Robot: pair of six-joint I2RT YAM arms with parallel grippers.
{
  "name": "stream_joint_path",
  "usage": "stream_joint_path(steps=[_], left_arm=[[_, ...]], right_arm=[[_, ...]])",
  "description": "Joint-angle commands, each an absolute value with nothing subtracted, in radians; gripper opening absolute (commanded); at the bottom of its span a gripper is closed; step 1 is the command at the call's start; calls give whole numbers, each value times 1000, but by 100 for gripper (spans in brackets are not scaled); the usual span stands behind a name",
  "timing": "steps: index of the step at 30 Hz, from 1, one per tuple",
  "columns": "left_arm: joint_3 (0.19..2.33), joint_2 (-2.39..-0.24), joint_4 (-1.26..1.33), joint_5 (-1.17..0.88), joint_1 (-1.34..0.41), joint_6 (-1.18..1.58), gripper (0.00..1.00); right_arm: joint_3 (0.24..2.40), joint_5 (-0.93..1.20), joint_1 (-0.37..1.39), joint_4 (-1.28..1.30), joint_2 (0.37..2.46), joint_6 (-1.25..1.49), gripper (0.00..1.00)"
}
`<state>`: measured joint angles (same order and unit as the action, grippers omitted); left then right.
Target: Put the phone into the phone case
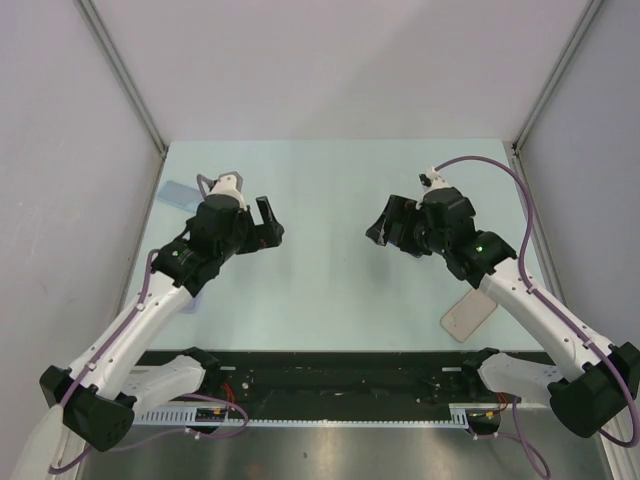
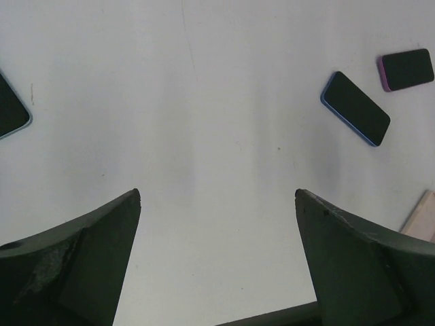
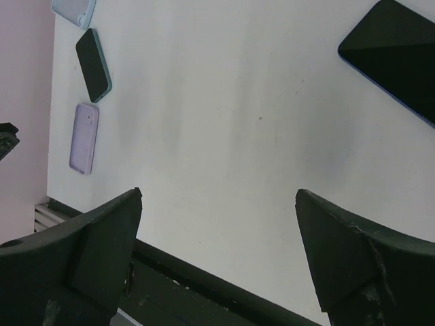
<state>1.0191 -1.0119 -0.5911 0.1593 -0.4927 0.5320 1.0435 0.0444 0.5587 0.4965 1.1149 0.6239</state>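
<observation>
Left wrist only: pink-rimmed phone (image 2: pixel 406 69)

The fingers (image 2: pixel 75 265) of my left claw (image 2: pixel 217 195) are dark matt plastic, scuffed grey in places. The surface (image 2: pixel 217 102) looks smooth and matt, faintly streaked. The blue-rimmed phone (image 2: pixel 355 109) has a glossy black glass face. The lilac case (image 3: pixel 84 138) looks like matt, soft plastic. The rail (image 1: pixel 330 422) by my bases is bare metal.

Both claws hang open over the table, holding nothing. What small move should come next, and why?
Probably the left gripper should shift left toward the teal-edged dark phone and lower over it: its jaws stand open and empty, and that phone lies flat, at the edge of its wrist view.
</observation>
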Motion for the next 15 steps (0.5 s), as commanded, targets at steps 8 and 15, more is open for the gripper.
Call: stream_joint_path(steps=[8, 15], left_arm=[[1045, -974, -719, 451, -410, 803, 100], [985, -950, -794, 417, -204, 1078, 93]], right_arm=[[1046, 48, 551, 486, 1094, 595, 100], [1020, 75, 563, 469, 1068, 561, 100]])
